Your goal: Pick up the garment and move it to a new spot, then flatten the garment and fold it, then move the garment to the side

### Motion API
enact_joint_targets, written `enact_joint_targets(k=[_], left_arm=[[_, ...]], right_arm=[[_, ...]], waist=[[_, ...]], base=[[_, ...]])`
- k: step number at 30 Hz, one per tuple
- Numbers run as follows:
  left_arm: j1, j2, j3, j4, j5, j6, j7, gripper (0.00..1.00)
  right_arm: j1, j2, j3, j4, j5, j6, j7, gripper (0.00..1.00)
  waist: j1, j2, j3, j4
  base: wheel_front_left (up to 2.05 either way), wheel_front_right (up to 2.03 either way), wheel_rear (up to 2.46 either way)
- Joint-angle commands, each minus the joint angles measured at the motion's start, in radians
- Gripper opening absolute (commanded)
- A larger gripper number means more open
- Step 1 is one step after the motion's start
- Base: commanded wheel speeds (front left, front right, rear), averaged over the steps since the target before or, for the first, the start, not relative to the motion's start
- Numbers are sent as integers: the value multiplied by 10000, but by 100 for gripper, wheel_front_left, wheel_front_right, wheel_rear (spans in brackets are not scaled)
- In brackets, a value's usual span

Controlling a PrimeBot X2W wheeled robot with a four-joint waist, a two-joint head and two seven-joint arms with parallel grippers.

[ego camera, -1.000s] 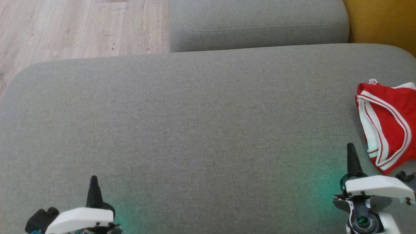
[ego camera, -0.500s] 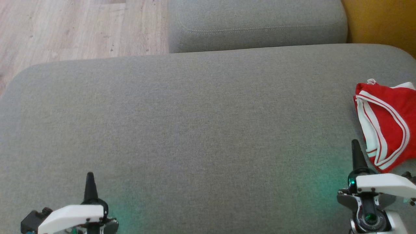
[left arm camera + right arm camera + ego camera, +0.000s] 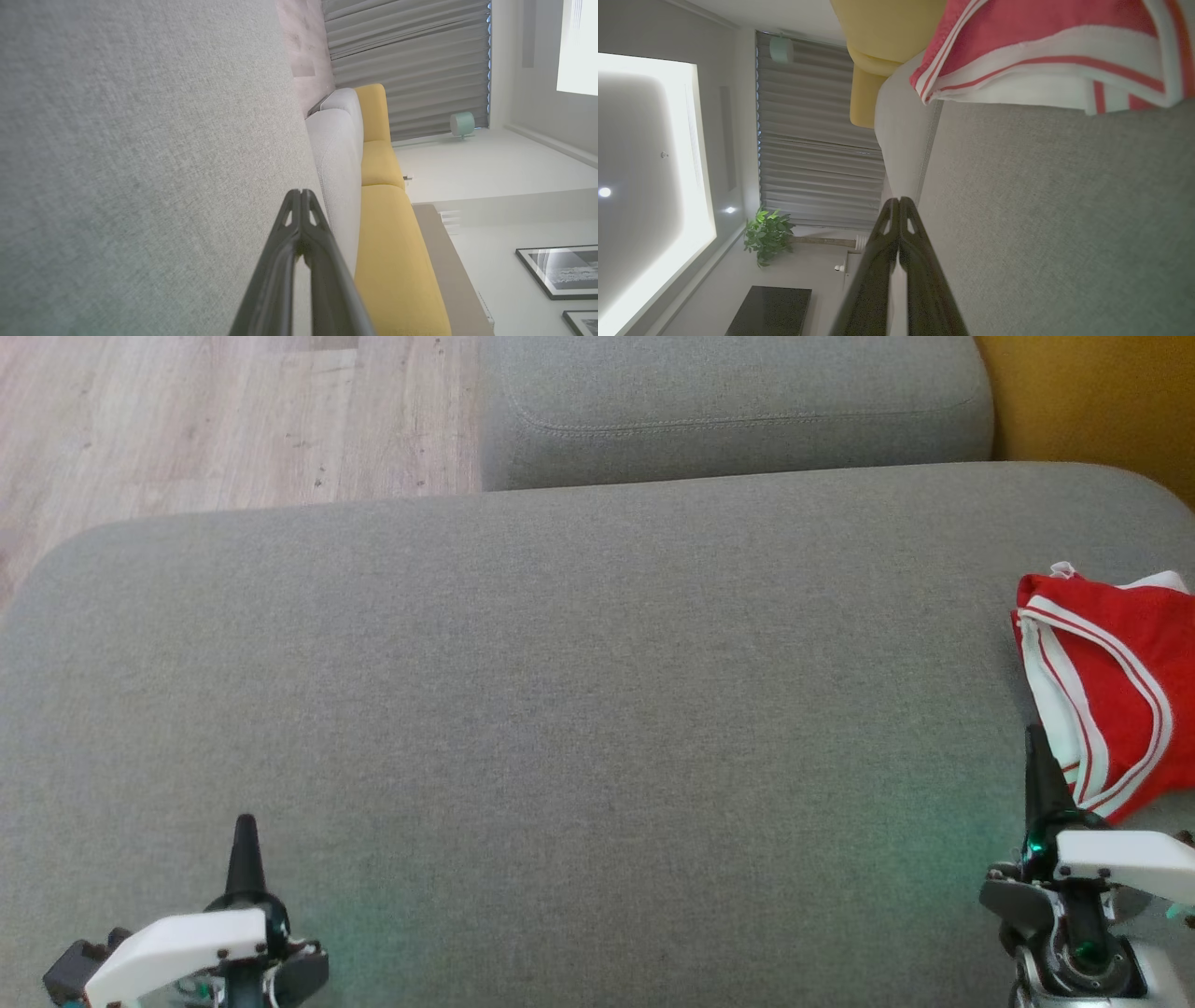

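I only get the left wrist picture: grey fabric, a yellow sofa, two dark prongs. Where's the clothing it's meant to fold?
Observer: In the head view a red garment with white stripes lies in layers at the right edge of the grey cushion.
Operator: Is anything holding it?
Observer: No. On the right arm the jaws are shut and empty, pointing close beside the cloth. The right wrist view shows bare cushion between them and it.
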State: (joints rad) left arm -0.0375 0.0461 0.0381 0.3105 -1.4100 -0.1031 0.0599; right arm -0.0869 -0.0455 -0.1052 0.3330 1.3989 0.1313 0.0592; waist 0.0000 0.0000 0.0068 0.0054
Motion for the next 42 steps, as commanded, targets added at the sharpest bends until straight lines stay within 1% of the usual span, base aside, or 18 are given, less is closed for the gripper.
enact_joint_targets(k=[1,17,42], left_arm=[[-539,38,417,-414,-278,-103,79,0],[-706,41,755,-650,-1988,-276,531,0],[-706,41,755,-651,-1988,-276,531,0]], right_arm=[[-236,-43,129,-450,323,-5,99,0],[-210,-47,-87,-882,2096,-6,541,0],[-210,-47,-86,-882,2097,-6,541,0]], waist=[[0,0,-3,-5],[0,0,-38,-54],[0,0,-38,-54]], base=[[0,0,0],[0,0,0],[0,0,0]])
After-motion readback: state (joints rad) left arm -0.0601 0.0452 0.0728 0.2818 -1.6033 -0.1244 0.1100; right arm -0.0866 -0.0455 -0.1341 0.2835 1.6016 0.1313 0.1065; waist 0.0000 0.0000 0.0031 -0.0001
